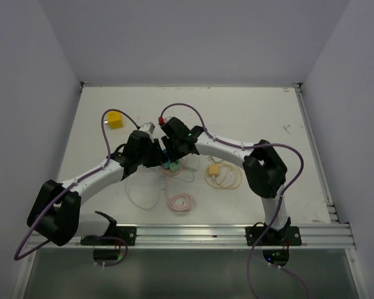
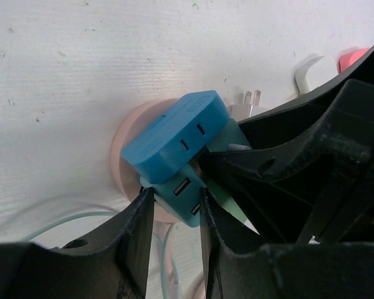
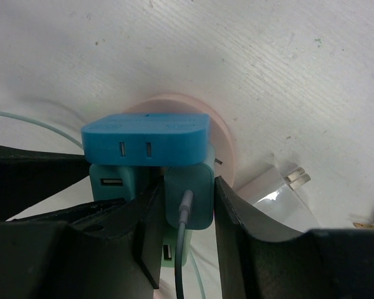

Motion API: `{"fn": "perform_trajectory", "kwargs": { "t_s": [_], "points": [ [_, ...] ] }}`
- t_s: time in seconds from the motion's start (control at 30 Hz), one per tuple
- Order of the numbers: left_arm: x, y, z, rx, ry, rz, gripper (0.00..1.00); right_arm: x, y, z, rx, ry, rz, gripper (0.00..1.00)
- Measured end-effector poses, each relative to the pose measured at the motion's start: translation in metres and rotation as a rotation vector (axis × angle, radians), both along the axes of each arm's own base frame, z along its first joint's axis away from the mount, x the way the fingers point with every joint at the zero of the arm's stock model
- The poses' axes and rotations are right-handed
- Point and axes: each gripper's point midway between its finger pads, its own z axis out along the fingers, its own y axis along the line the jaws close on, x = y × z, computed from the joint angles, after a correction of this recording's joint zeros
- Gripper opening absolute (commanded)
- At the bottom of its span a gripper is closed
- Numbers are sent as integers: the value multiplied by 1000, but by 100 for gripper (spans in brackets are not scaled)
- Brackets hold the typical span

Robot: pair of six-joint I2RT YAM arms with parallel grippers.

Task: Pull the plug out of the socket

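The socket (image 2: 174,134) is a blue block on a teal body with USB ports, resting on a pink round disc (image 3: 219,124). In the top view it (image 1: 170,165) sits between both arms at the table's middle. My left gripper (image 2: 172,208) is shut on the socket's teal body, one finger on each side. The teal plug (image 3: 188,190), with a dark cable hanging from it, sits against the socket under the blue block. My right gripper (image 3: 187,205) is shut on the plug, fingers (image 3: 230,215) pressing its two sides. In the top view the left gripper (image 1: 154,154) and the right gripper (image 1: 172,149) meet there.
A white charger with bare prongs (image 3: 279,193) lies right of the socket. A yellow cube (image 1: 115,119) stands at the back left. A yellow coiled cable (image 1: 223,175), a pink cable (image 1: 179,200) and a white cable loop (image 1: 142,194) lie near the front.
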Motion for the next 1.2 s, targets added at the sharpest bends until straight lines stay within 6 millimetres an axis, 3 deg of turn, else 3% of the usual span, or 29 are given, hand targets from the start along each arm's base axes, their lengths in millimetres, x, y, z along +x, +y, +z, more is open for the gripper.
{"fn": "perform_trajectory", "kwargs": {
  "t_s": [1.2],
  "points": [
    [13, -16, -2, 12, -18, 44, 27, 9, -17, 3, -15, 8, -114, 0]
  ]
}}
